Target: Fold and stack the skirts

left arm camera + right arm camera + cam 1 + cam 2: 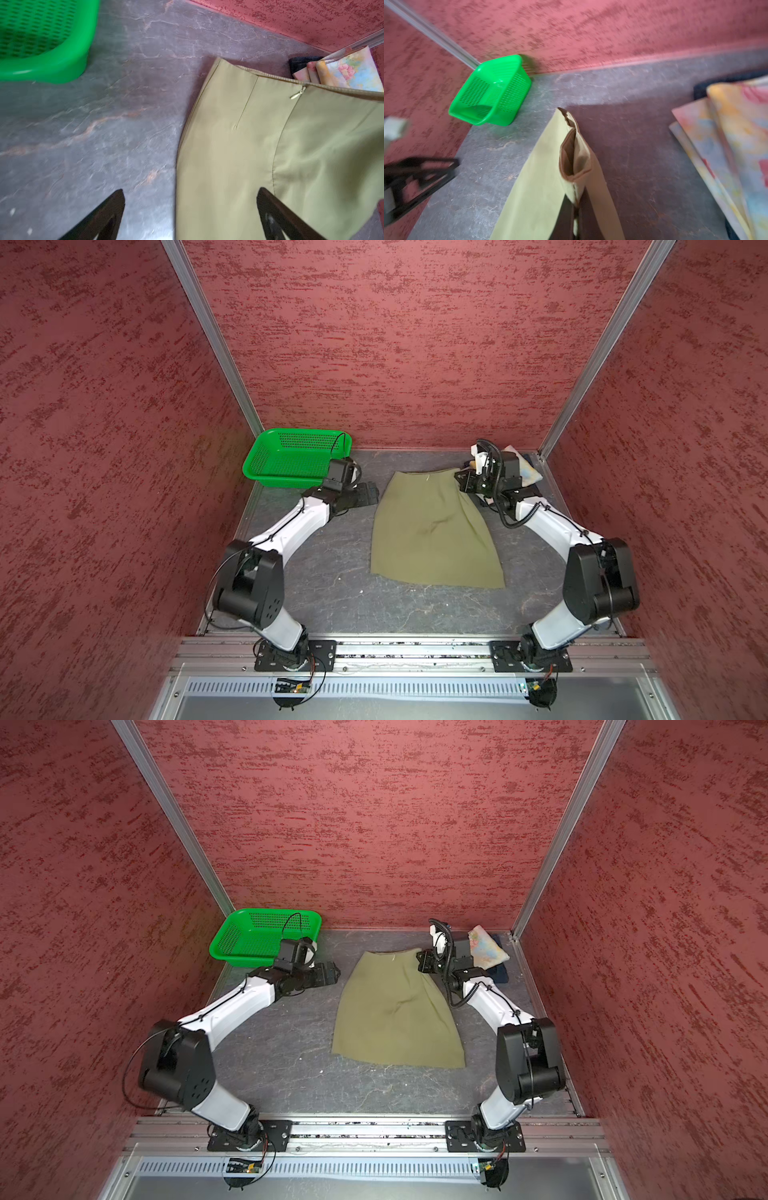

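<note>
The plain olive-green A-line skirt (pixel 432 531) is mid-frame, its waistband end lifted off the table. The right pincer (pixel 461 481) is clenched on its upper-right waistband corner, and the left pincer (pixel 372 492) gapes empty beside it. Pulling one-sided could bunch the cloth.

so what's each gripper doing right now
left gripper: open, holding nothing
right gripper: closed on the waistband corner of the olive skirt
</note>
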Tool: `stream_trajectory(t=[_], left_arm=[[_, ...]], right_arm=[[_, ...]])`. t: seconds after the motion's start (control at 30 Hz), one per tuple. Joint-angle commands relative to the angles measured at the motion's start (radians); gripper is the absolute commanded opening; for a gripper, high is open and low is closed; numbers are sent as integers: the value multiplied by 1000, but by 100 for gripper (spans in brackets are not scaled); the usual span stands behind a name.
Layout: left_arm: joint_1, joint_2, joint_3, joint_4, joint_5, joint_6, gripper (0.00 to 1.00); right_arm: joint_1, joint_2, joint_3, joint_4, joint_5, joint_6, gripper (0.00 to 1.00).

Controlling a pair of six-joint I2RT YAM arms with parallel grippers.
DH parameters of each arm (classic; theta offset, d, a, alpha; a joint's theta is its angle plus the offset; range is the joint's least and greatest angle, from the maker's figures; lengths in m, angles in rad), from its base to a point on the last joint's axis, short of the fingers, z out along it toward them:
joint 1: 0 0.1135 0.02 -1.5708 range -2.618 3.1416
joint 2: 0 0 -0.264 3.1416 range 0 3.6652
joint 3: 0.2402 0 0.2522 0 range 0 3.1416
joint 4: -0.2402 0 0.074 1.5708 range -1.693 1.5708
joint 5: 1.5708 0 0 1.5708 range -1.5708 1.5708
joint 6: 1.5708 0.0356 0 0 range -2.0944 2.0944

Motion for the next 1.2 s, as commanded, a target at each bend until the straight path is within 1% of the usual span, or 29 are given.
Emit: stream_trajectory(t=[0.0, 0.13, 0.23, 0.3, 0.33, 0.4, 0.47, 0.53, 0.57, 0.63, 0.73, 0.9, 0.97, 1.0, 1.07, 1.1, 1.13, 1.17], left_arm=[[-21, 126, 121, 82, 34, 88, 99], [-19, 306, 252, 181, 72, 180, 99], [-5, 416, 318, 282, 145, 249, 99], [2, 474, 364, 304, 205, 285, 100], [7, 508, 411, 271, 234, 291, 100], [20, 578, 533, 141, 270, 286, 100], [32, 646, 637, 28, 298, 261, 100], [34, 685, 690, -27, 311, 254, 100], [32, 700, 706, -42, 300, 246, 100], [36, 737, 751, -82, 336, 234, 100], [35, 807, 852, -183, 358, 214, 100], [26, 848, 898, -194, 352, 161, 100], [23, 874, 928, -201, 353, 133, 98], [20, 884, 939, -198, 353, 118, 96], [16, 908, 969, -197, 385, 92, 84], [13, 922, 992, -195, 397, 75, 73], [11, 936, 1013, -188, 425, 59, 46], [12, 944, 1026, -173, 451, 43, 25]], right_arm=[[9, -18, -34, 42, -39, -52, 0], [14, -27, -71, 65, -51, -51, 0], [20, -31, -84, 85, -66, -43, 0], [28, -29, -78, 81, -64, -43, 0], [31, -27, -72, 77, -68, -44, 0], [40, -25, -60, 65, -64, -50, 0], [46, -27, -52, 63, -62, -53, 0], [50, -28, -51, 72, -62, -52, 0], [51, -26, -50, 76, -63, -51, 0], [53, -24, -47, 79, -63, -47, 0], [57, -22, -46, 85, -63, -45, 0], [61, -28, -50, 102, -63, -41, 0], [60, -31, -52, 105, -63, -39, 0], [60, -32, -53, 107, -63, -37, 0], [61, -37, -58, 111, -60, -35, 0], [61, -42, -60, 115, -59, -36, 0], [61, -44, -63, 117, -56, -36, 0], [60, -45, -62, 118, -53, -36, 0]])
